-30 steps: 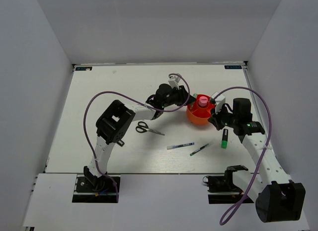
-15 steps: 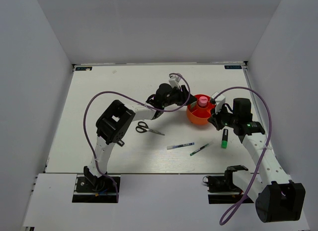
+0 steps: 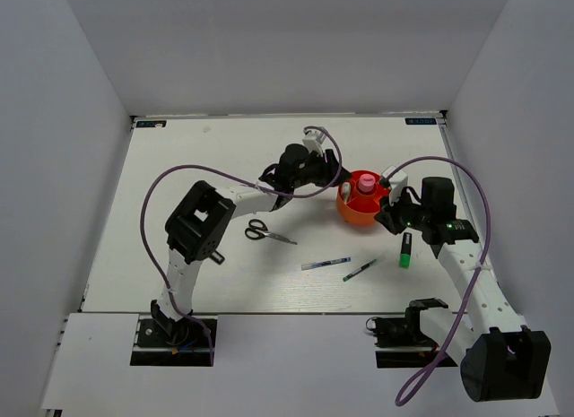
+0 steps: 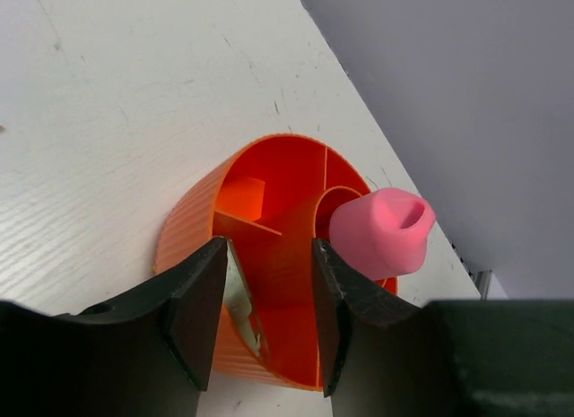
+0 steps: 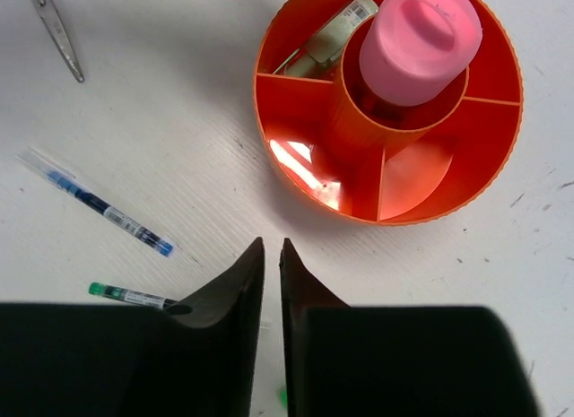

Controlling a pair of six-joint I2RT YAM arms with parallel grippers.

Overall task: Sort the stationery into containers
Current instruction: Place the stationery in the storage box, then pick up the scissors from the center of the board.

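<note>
The round orange-red cup [image 3: 357,211] stands right of centre, divided into compartments. The pink-capped glue tube [image 3: 366,182] stands upright in its middle well. My left gripper [image 3: 334,177] is open at the cup's left rim [image 4: 193,220]; its jaws [image 4: 269,247] straddle a compartment holding a pale-green piece [image 4: 240,296]. My right gripper [image 3: 387,215] is shut and empty [image 5: 273,247], just near of the cup [image 5: 484,166]. A pale-green item [image 5: 332,36] lies in a far compartment. Black-handled scissors [image 3: 267,231], a blue-white pen [image 3: 326,264], a green pen [image 3: 360,271] and a green highlighter [image 3: 406,249] lie on the table.
White walls close the table [image 3: 197,166] at the back and both sides. Purple cables loop over both arms. The pens [image 5: 108,206] lie to the left of my right gripper, and a scissors blade [image 5: 56,27] shows at the far left of that view.
My left gripper has shifted slightly back and left by the cup's rim. The right arm and the loose items have not moved.
</note>
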